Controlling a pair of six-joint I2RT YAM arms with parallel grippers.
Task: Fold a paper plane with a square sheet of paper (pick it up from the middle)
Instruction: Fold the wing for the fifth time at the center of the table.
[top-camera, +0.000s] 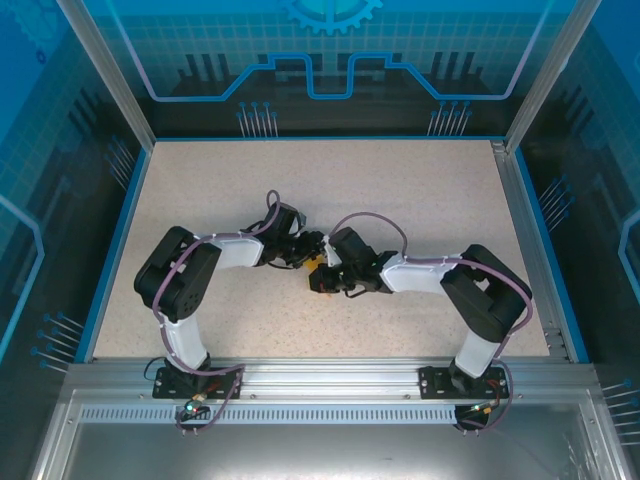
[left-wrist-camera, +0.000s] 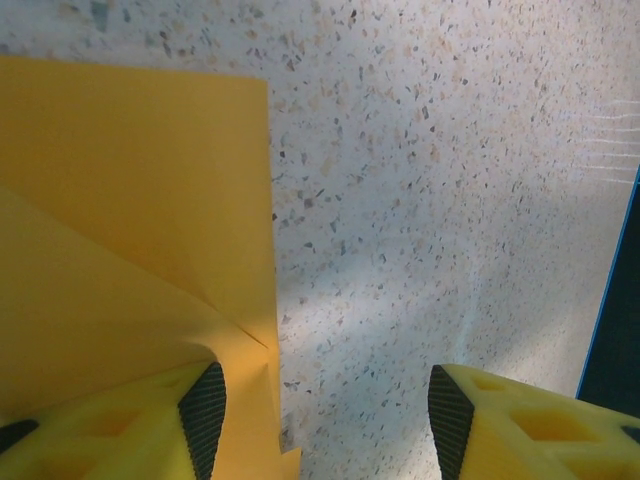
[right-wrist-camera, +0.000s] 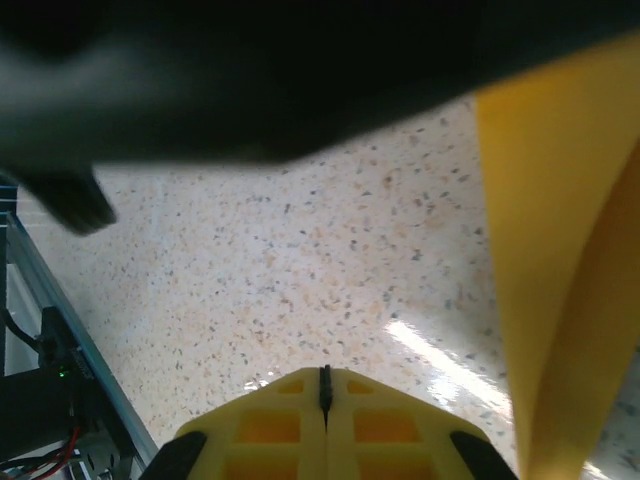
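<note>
The square sheet of paper (top-camera: 317, 263) is orange-yellow, and a small patch of it shows between the two grippers at mid-table. In the left wrist view the paper (left-wrist-camera: 120, 220) lies flat with a folded layer and a diagonal crease. My left gripper (left-wrist-camera: 325, 420) is open; its left finger (left-wrist-camera: 203, 418) rests over the paper's edge, and its right finger (left-wrist-camera: 450, 420) is over bare table. In the right wrist view the paper (right-wrist-camera: 560, 270) rises as a curved flap to the right of my right gripper (right-wrist-camera: 323, 392), which is shut with nothing between its pads. From above, left gripper (top-camera: 310, 248) and right gripper (top-camera: 320, 281) nearly touch.
The speckled table (top-camera: 400, 190) has a blue rim (left-wrist-camera: 612, 330) and aluminium rails (top-camera: 320, 375) at the near edge. The left arm's dark, blurred body (right-wrist-camera: 250, 70) hangs close over the right gripper. Cables and a frame rail (right-wrist-camera: 50, 340) lie at the left of the right wrist view.
</note>
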